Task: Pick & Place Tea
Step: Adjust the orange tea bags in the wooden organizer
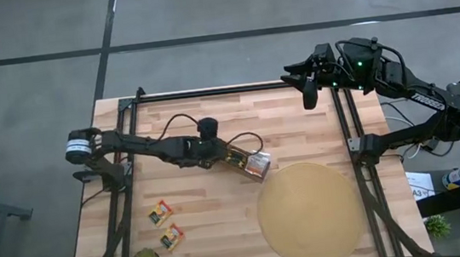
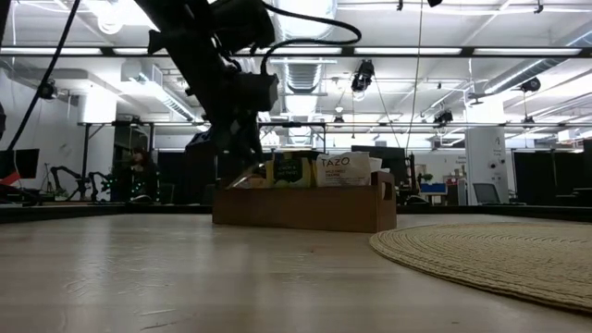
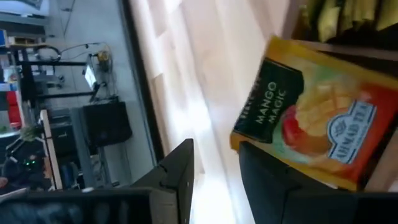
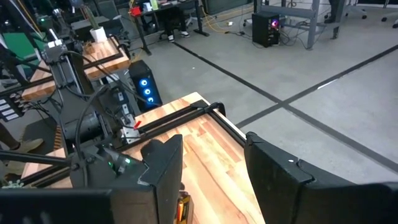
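Two tea sachets [image 1: 161, 212] lie loose on the table [image 1: 215, 233]; more fill the wooden box [image 1: 246, 162], count unclear. The left gripper [image 1: 231, 156] reaches over the box, fingers parted beside a mango sachet [image 3: 311, 118]. The right gripper [image 1: 309, 94] hovers spread, far corner.

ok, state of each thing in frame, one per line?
left gripper: open, at the brown box
mango sachet: just past the fingers, not gripped
brown box: upright, sachets standing in it
two loose sachets: flat on table
round mat: flat, bare
right gripper: open, empty, parked at far edge
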`<state>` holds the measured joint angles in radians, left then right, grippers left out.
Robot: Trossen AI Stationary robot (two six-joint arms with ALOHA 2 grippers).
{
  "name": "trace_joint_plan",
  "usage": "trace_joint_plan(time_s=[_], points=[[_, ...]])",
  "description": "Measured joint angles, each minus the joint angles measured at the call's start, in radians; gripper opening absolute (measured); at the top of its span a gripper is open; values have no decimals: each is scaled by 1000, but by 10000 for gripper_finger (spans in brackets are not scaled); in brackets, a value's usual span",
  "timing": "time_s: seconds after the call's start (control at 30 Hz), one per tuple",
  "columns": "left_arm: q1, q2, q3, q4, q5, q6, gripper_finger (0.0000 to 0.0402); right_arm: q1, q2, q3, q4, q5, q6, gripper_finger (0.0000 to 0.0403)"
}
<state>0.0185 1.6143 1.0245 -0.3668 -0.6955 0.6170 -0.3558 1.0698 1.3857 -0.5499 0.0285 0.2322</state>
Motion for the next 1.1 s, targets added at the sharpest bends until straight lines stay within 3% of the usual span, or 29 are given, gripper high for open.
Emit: trace_joint_plan(time_s=[0.17,0.3,0.7,0.93,1.1], points=[[1,-43,32,-34,19,-12,121,0,0,0,0,0,-3,169],[1,-77,99,-155,79,-83,121,0,0,0,0,-2,-3,169],[-32,-240,181,-589,341,-696,121,0,0,0,0,-1,1,169],[-149,-363,181,-757,362,-963,121,0,0,0,1,-2,30,169],[-216,-390,171,-746,354,-1038,121,0,0,0,1,-2,33,169]])
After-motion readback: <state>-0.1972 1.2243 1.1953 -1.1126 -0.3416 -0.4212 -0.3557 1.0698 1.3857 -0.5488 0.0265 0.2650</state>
